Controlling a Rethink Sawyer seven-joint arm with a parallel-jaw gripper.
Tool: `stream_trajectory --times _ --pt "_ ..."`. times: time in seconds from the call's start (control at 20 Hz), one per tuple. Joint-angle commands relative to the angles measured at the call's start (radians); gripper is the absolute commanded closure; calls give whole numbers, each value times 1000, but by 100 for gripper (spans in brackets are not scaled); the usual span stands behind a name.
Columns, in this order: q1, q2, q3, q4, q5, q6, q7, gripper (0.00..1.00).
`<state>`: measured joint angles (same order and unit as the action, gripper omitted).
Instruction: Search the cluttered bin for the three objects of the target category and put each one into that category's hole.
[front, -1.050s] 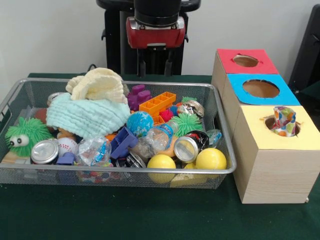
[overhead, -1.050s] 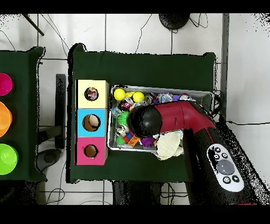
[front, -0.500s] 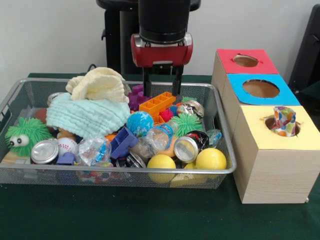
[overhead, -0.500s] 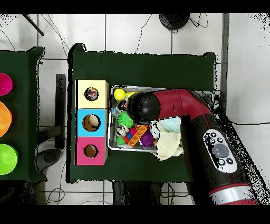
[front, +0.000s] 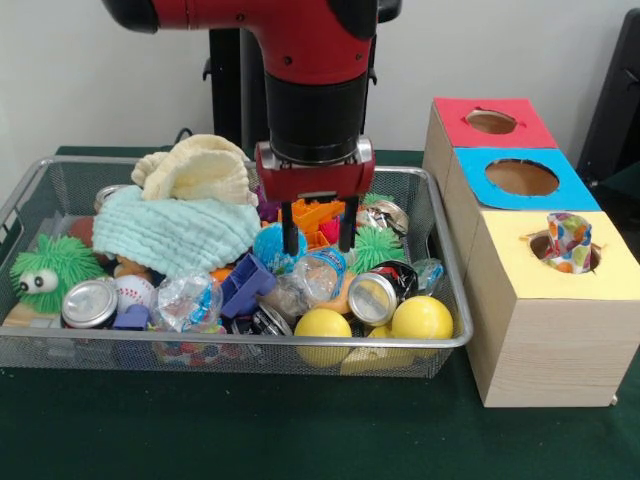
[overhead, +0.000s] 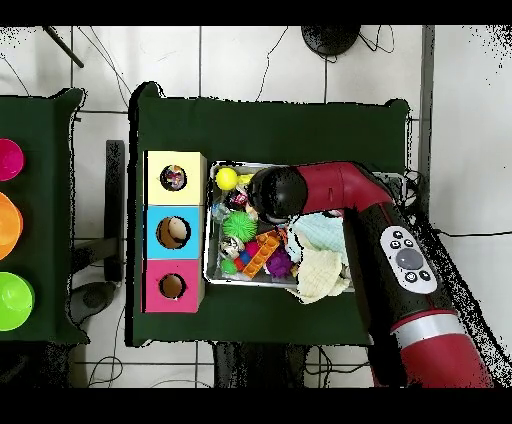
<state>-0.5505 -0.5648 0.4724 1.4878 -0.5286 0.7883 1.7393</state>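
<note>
Gripper (front: 315, 240) hangs low over the middle of the bin (front: 30, 200), its two black fingers (front: 290, 232) spread apart with nothing between them. Their tips sit just above a clear plastic bottle (front: 318, 272) and beside a blue globe ball (front: 272, 246), which the left finger partly hides. Behind the fingers lies an orange block (front: 318, 212), with a purple block (front: 267, 205) to its left, mostly covered by the wrist.

On the left half of the bin a pale green cloth (front: 170, 232) is heaped under a cream cloth (front: 195, 168). A green fuzzy toy with eyes (front: 48, 270) sits at the left wall, next to a can (front: 90, 303) and a baseball (front: 135, 290). Along the near wall lie two yellow balls (front: 322, 326) (front: 421, 318) with a second can (front: 375, 296) between them. A green spiky ball (front: 375, 246) rests right of the fingers.

Right of the bin stands a wooden box with three holes: red (front: 492, 121) farthest, blue (front: 521, 177) in the middle, yellow (front: 548, 250) nearest. A crumpled, spotted wrapper (front: 569, 241) sticks out of the yellow hole.

From overhead, the arm (overhead: 345, 190) covers the bin's middle, and a pale object (overhead: 177, 231) shows inside the blue hole.
</note>
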Motion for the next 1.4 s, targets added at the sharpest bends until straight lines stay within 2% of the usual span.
stream_trajectory --times 0.05,0.75,1.4 --pt "-32 75 -11 -55 -55 -52 -78 0" --pt "-59 163 -20 -41 -109 -184 -57 0" --pt "-66 218 -48 -67 -146 -233 -65 0"
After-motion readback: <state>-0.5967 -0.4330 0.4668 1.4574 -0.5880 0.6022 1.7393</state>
